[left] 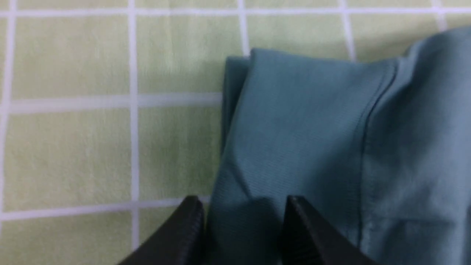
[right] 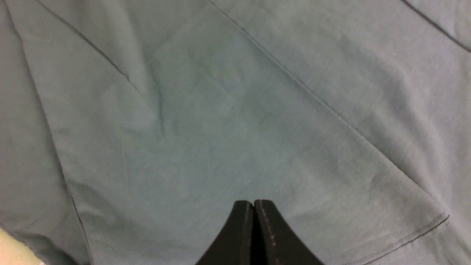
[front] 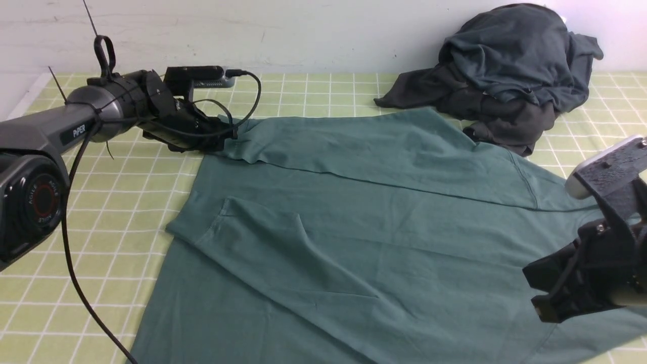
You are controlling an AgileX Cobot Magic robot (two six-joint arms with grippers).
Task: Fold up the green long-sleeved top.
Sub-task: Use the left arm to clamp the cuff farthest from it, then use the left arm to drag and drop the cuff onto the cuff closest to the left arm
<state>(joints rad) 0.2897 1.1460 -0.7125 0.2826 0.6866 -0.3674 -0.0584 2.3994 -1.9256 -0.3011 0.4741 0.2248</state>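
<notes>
The green long-sleeved top (front: 354, 227) lies spread across the table with a sleeve folded over its body. Its far edge is folded forward in a long band. My left gripper (front: 225, 136) is at the top's far left corner. In the left wrist view (left: 243, 206) its jaws stand apart, with the folded corner of the top (left: 312, 129) lying between them. My right gripper (front: 536, 293) hovers over the top's right side. In the right wrist view (right: 254, 202) its jaws are pressed together and empty, above flat green cloth (right: 220, 110).
A dark charcoal-grey heap of clothes (front: 510, 71) sits at the back right, touching the top's far right edge. The table carries a light green checked cloth (front: 126, 212). A white wall stands close behind.
</notes>
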